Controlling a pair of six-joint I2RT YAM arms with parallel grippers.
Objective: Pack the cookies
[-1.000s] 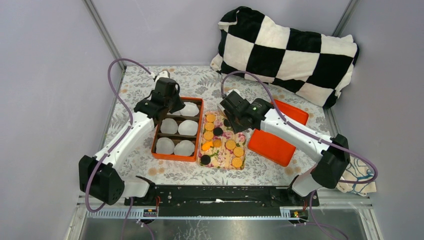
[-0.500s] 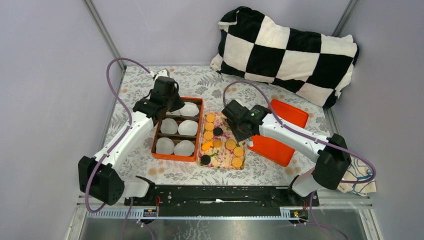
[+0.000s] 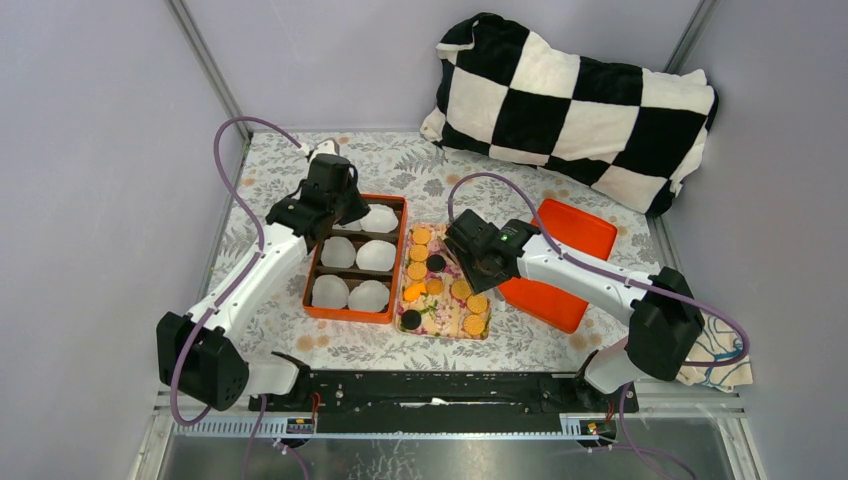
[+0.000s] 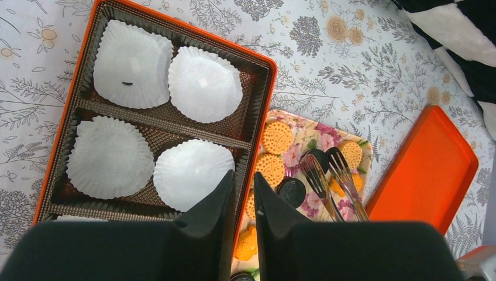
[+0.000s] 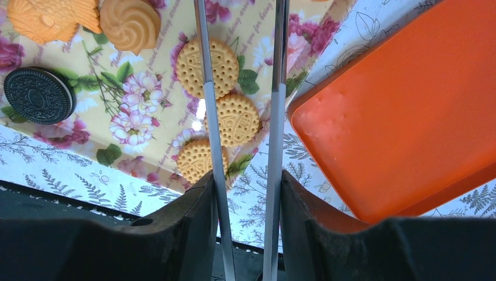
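Floral cloth [image 3: 330, 345] covers my table. On the flowered tray [image 3: 440, 315] lie the cookies [image 3: 472, 301], golden and black. The tray's cursive print is too small for me to read. My right gripper [image 5: 245, 193] clasps tongs [image 5: 209, 105], their blades apart over the cookies; contact unclear. Farther off, my left gripper [image 4: 244, 181], pinched closed and empty, hangs above the orange box [image 4: 266, 64]. A checked cushion [image 3: 580, 100] lies against the grey walls behind.

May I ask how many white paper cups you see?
6 white paper cups: two in each of the orange box's three rows, far-left partly under the left arm.
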